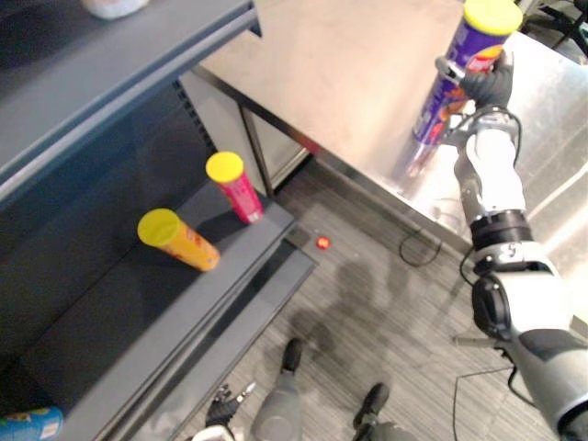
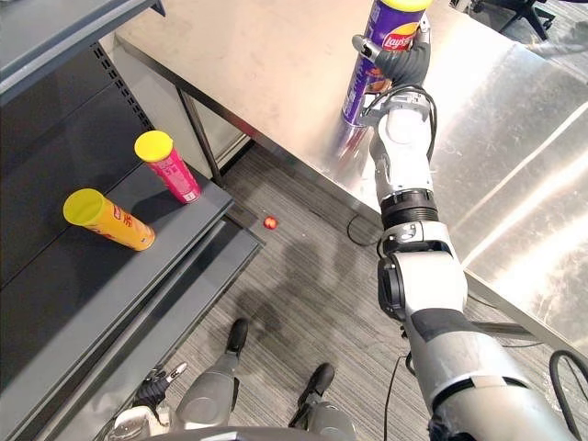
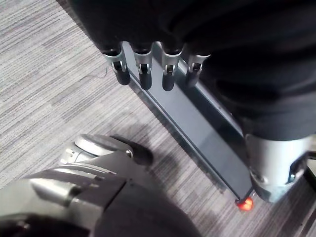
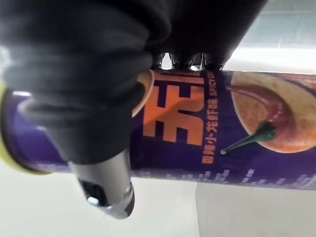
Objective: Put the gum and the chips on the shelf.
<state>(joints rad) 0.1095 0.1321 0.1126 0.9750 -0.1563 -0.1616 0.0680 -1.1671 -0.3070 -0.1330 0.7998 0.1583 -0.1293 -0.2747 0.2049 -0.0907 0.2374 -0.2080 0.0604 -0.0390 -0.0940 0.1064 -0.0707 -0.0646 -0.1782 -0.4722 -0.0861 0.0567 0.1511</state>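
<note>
- The right hand (image 1: pixel 487 84) reaches out over the steel counter (image 1: pixel 349 83), and its fingers and thumb are clamped round the purple chips can (image 1: pixel 439 96) near the yellow-lidded end.
- The can's base is at or just above the counter top; which one cannot be told.
- The left hand (image 3: pixel 168 76) hangs low over the floor (image 1: pixel 367 312) with its fingers straight and slightly apart, holding nothing.
- The gum cannot be picked out with certainty. A small red object (image 1: pixel 322 243) lies on the floor between counter and shelf (image 1: pixel 138 312).
- A yellow can (image 1: pixel 184 243) and a pink can (image 1: pixel 241 193) are already on the shelf board, the pink one close to the front edge. The yellow one is standing upright.
- Risk, grip: the hold is high on a long, smooth tube, so the free lower end may swing or slide out once it is carried.
- Risk, path: the route to the shelf crosses open floor, and a dropped can would likely roll away.
- Risk, placing: the board above overhangs, so a tall can brought in upright could strike it.
- Risk, neighbours: a careless set-down could knock the pink can off the edge.
</note>
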